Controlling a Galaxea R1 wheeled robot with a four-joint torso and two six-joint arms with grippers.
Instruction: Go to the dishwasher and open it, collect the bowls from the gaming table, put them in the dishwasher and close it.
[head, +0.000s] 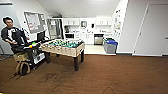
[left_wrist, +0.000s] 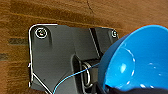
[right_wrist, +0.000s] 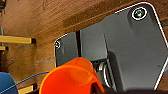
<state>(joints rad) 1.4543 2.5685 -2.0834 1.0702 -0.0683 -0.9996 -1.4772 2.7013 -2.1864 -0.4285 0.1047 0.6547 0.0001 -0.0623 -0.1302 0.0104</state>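
In the left wrist view, a smooth, glossy bright-blue round plastic-looking bowl (left_wrist: 140, 62) sits hard against the left gripper (left_wrist: 120, 90), its rim at the dark mass along the frame's edge. It looks carried by that gripper, taken at the rim, though the fingers themselves are too dark to make out, so I cannot tell how far they stand apart. In the right wrist view, a shallow red-orange round bowl (right_wrist: 71, 76) sits the same way against the right gripper (right_wrist: 100, 90), again apparently held at the rim, with the finger opening not readable. A patch of blue (right_wrist: 6, 83) shows at that picture's edge and is probably the other bowl.

Both bowls look light, stiff and slick-walled. The shine on the blue one suggests a surface that could slide in a pinch, so a grip across the rim, one finger inside and one outside, seems the sound hold. They appear hard-shelled rather than brittle, but a drop onto the brown wood-grain floor (head: 105, 75) would still send them rolling.

Further out, the head view shows the table-football gaming table (head: 65, 47) with its green field to the left, a seated person (head: 11, 32) beside it, and grey bins with blue lids (head: 110, 46). The stainless-steel dishwasher (head: 98, 39) stands in the white kitchenette at the far end, well apart from the robot.
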